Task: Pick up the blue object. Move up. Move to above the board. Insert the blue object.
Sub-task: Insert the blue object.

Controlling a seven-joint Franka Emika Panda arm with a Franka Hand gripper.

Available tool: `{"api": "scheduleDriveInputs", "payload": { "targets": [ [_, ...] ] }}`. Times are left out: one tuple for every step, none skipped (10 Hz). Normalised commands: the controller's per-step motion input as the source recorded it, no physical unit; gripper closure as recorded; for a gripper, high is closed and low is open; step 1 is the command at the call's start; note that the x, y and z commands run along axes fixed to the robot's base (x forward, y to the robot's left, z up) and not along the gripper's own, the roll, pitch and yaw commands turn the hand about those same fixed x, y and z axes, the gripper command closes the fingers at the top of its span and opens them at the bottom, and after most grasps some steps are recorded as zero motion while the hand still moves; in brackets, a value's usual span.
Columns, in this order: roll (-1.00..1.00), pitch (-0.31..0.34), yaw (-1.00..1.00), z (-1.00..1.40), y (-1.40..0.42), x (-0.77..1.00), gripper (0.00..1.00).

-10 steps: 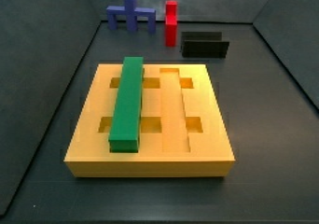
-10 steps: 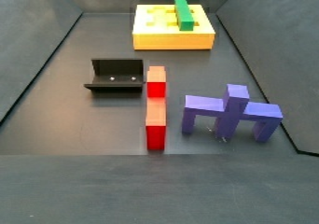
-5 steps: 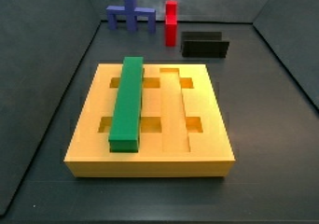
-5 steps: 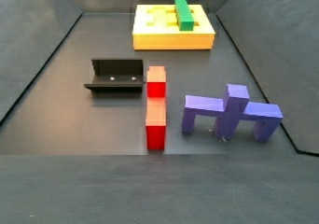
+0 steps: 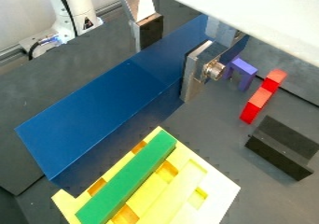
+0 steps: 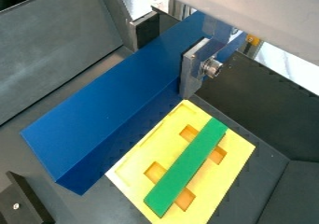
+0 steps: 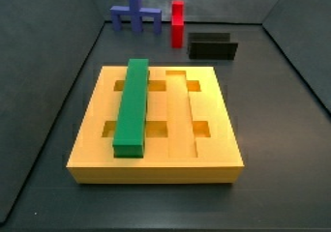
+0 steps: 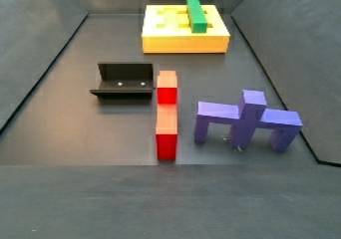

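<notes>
In both wrist views my gripper (image 5: 173, 55) (image 6: 169, 52) is shut on the blue object (image 5: 112, 106) (image 6: 112, 116), a long dark blue bar held between the silver fingers. The bar hangs high above the board (image 5: 210, 186) (image 6: 240, 172), a yellow block with grooves and square cut-outs that lies below the bar's far end. A green bar (image 5: 125, 186) (image 6: 187, 167) sits in one groove. Both side views show the board (image 7: 155, 168) (image 8: 173, 42) with the green bar (image 7: 132, 105) (image 8: 197, 14). Neither the gripper nor the blue object shows in them.
A red piece (image 8: 167, 114) (image 7: 177, 23) (image 5: 259, 95), a purplish-blue branched piece (image 8: 246, 119) (image 7: 135, 14) and the black fixture (image 8: 123, 81) (image 7: 212, 45) (image 5: 284, 144) stand on the dark floor away from the board. Dark walls enclose the floor.
</notes>
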Motion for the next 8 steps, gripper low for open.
{"api": "scheduleDriveInputs", "payload": {
  "targets": [
    [-0.02, -0.06, 0.0, -0.03, 0.0, 0.0, 1.0],
    [-0.01, -0.057, 0.0, -0.02, 0.0, 0.0, 1.0],
    [-0.01, -0.056, 0.0, -0.02, 0.0, 0.0, 1.0],
    [-0.01, -0.049, 0.0, -0.01, 0.0, 0.0, 1.0],
    [0.0, -0.009, 0.0, 0.0, 0.0, 0.0, 1.0],
    [0.0, -0.004, 0.0, 0.0, 0.0, 0.0, 1.0],
    [0.0, -0.01, 0.0, 0.0, 0.0, 0.0, 1.0],
    [-0.01, -0.017, 0.0, -0.01, 0.0, 0.0, 1.0]
  ]
}}
